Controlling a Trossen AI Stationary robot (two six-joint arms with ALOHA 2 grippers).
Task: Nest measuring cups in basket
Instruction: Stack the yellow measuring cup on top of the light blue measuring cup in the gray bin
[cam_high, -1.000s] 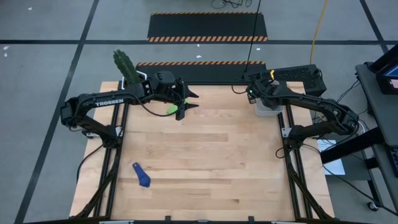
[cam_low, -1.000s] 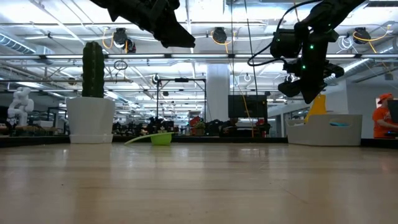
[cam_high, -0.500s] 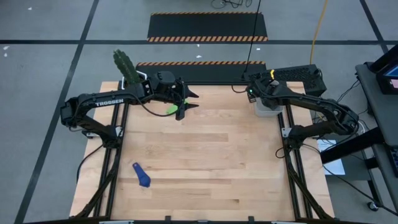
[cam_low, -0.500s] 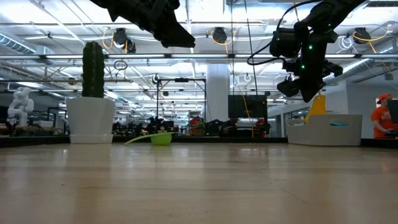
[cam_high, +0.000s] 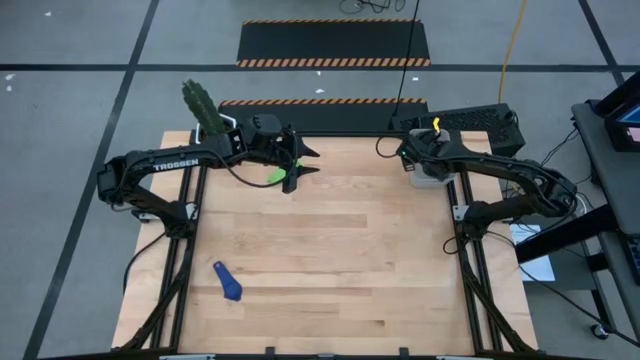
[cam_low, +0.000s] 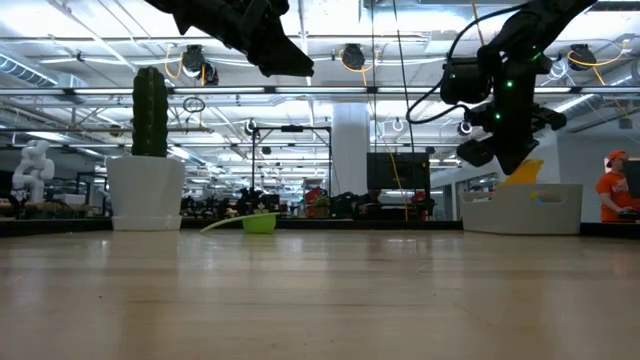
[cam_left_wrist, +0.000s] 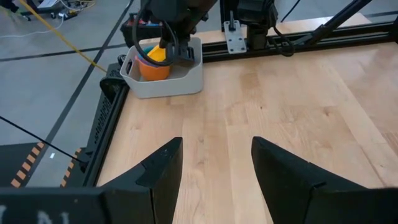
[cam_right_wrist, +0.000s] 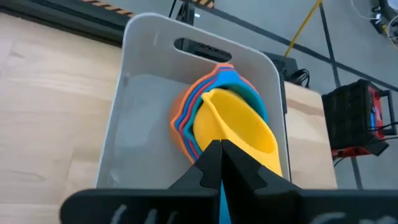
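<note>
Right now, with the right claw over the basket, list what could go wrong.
1. The yellow cup sits tilted on the stack in the basket, held by the shut right claw; released so, it may not nest.
2. The green cup lies under the open left claw; descending may knock it.

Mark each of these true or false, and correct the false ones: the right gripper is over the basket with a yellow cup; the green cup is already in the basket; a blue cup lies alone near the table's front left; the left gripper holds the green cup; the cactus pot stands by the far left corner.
1. The right gripper is shut on the yellow cup, over the basket. True.
2. The green cup is already in the basket. False: it lies on the table, at the far left, under the left arm.
3. A blue cup lies alone near the front left. True.
4. The left gripper holds the green cup. False: it is open and empty, above the table.
5. The cactus pot stands by the far left corner. True.
</note>
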